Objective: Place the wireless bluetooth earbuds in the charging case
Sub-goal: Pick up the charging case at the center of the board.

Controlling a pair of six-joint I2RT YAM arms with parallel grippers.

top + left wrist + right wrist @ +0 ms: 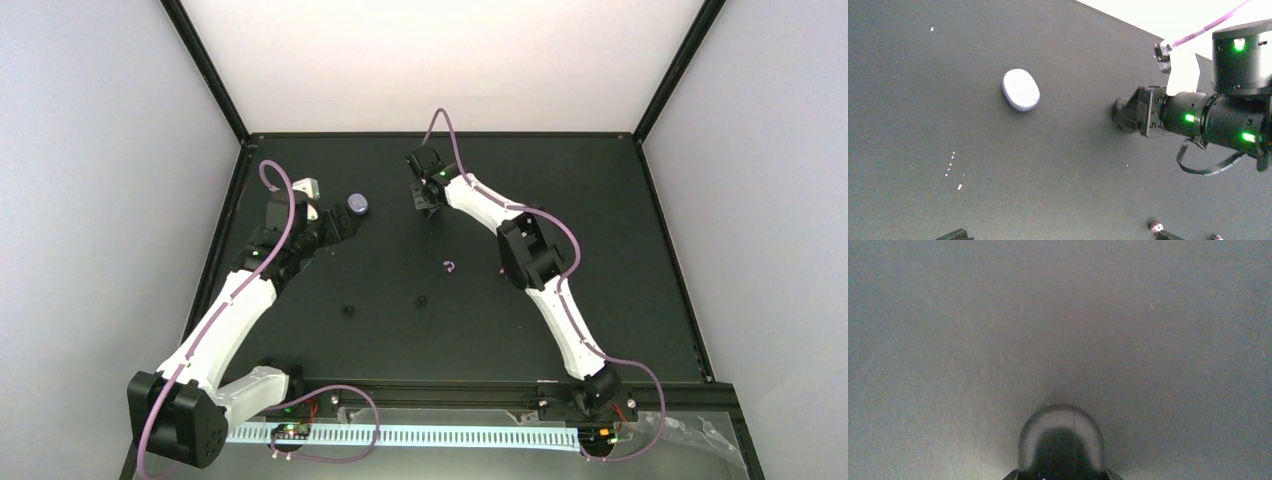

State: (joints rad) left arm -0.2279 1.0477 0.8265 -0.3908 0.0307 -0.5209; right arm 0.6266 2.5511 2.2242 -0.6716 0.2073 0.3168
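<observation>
The charging case (358, 205) is a pale lavender oval lying shut on the black table at the back left; the left wrist view shows the case (1020, 90) lying flat. My left gripper (343, 224) hovers just beside it, its jaws spread wide and empty (1059, 235). Two earbuds lie apart as tiny black nubs near the table's middle, one (348, 310) to the left and the other (421, 300) to the right. My right gripper (430, 198) points down at the back centre. Its fingertips press both sides of a dark glossy oval piece (1062, 437).
A small purple ring (450, 266) lies on the table between the earbuds and the right arm's elbow (527, 250). The right arm's wrist (1198, 117) fills the right of the left wrist view. Black frame posts (215, 75) rise at the back corners.
</observation>
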